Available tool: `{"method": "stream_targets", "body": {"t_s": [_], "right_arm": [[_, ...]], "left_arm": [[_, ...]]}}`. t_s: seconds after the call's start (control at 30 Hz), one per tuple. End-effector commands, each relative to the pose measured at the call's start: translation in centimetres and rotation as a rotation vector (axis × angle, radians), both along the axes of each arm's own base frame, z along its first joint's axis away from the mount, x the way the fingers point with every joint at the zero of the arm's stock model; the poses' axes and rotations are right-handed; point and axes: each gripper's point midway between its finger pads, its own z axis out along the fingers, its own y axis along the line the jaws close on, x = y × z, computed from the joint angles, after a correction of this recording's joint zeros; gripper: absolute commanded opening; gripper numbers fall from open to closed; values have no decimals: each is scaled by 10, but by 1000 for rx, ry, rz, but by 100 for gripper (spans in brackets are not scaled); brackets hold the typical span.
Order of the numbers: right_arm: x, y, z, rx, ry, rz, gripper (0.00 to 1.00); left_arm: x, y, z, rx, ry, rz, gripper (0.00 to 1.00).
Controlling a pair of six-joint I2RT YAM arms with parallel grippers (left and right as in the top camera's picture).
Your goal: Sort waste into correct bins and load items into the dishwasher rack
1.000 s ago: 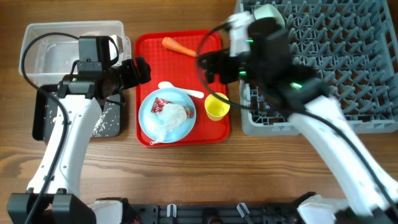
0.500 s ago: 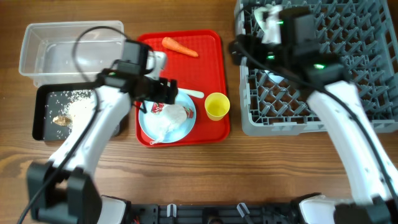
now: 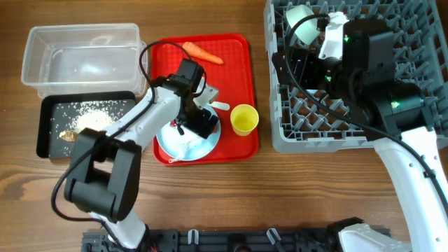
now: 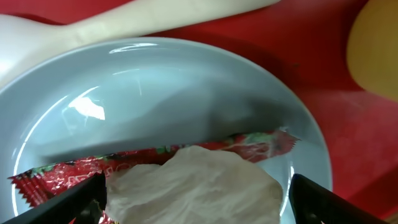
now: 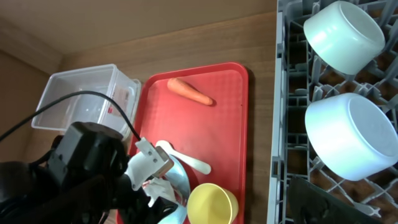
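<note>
- Wooden table [image 3: 210, 203]: everything sits in its far half.
- Large square grey plastic pegged dishwasher rack [image 3: 308, 145]: far right corner of the table.
- Flat red plastic tray [image 3: 238, 77]: mid table, between the rack and the bins.
- Clear rectangular plastic tub [image 3: 84, 29]: far left corner. The shallow black rectangular tray [image 3: 43, 133] is just in front of it, holding loose white rice [image 3: 91, 119] and a brownish scrap [image 3: 70, 135].
- Round light-blue plate [image 4: 186, 81]: near-left part of the red tray.
- Two small pale bowls [image 5: 345, 28] [image 5: 351, 143]: tipped on the pegs along the rack's left side.
- Small yellow cup [image 3: 243, 119]: upright on the red tray, beside the plate's right edge.
- Orange carrot [image 3: 203, 53]: far end of the red tray.
- White spoon [image 4: 124, 18]: at the plate's far rim.
- Crumpled white tissue [image 4: 193, 183] lies over the red-and-white crinkled wrapper [image 4: 249, 146], both on the plate.
- Left gripper [image 4: 196, 186]: released, fingers spread either side of the tissue, nothing clamped.
- Right gripper [image 3: 302, 66]: over the rack's left side, released, holding nothing.
</note>
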Motion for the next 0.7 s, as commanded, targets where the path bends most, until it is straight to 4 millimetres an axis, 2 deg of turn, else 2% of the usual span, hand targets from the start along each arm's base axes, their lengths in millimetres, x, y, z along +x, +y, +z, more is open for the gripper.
{"method": "stream_targets", "body": {"t_s": [0.0, 0.07, 0.13, 0.2, 0.23, 0.3, 0.47, 0.53, 0.67], "right_arm": [[1, -2, 0, -20, -9, -3, 95], [1, -2, 0, -20, -9, -3, 94], [1, -2, 0, -20, -9, -3, 94], [1, -2, 0, -20, -9, -3, 94], [1, -2, 0, -20, -8, -3, 94], [1, -2, -1, -22, -5, -3, 94], [0, -2, -1, -22, -3, -3, 94], [0, -2, -1, -22, -3, -3, 94], [0, -2, -2, -23, 1, -3, 95]], "left_arm": [[1, 9, -18, 32, 28, -6, 94], [2, 9, -25, 33, 32, -6, 93], [3, 9, -31, 36, 39, -6, 88], [3, 8, -37, 38, 46, -7, 70], [3, 9, -39, 39, 50, -7, 57], [4, 8, -41, 39, 49, -7, 41], [4, 8, -41, 39, 48, -6, 9], [3, 8, -40, 40, 50, -6, 4], [11, 8, -31, 36, 21, 25, 4]]}}
